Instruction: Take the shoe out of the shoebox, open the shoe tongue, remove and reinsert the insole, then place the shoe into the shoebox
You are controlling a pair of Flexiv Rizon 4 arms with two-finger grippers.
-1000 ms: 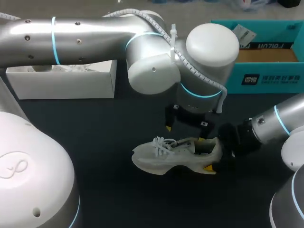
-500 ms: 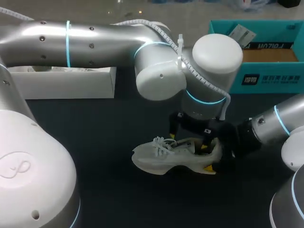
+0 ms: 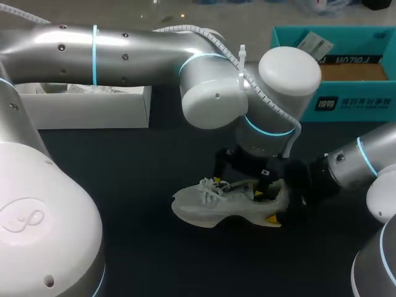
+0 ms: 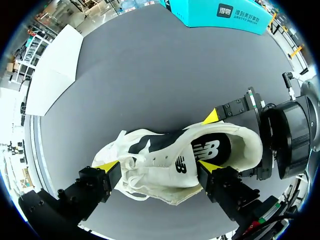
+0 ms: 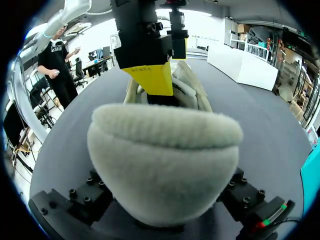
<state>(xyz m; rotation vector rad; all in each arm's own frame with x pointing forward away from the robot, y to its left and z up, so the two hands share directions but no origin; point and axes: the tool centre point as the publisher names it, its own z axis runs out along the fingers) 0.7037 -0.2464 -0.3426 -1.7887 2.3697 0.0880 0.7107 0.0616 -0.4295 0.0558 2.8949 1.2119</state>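
1 shoe (image 3: 229, 204) mid-worktop, logo on insole. My right pincer (image 3: 279, 204) clamps its heel; left pincer (image 4: 157, 165) spread over the tongue. 2 boxes at the far edge: white box (image 3: 86, 105), teal box (image 3: 346, 68) with print.

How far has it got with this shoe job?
Done: the shoe lies out on the table. In hand: the right gripper clamps its heel while the left gripper straddles the tongue, fingers open. Left: the insole looks to be inside, so opening the tongue, pulling and refitting the insole, then boxing the shoe all remain.
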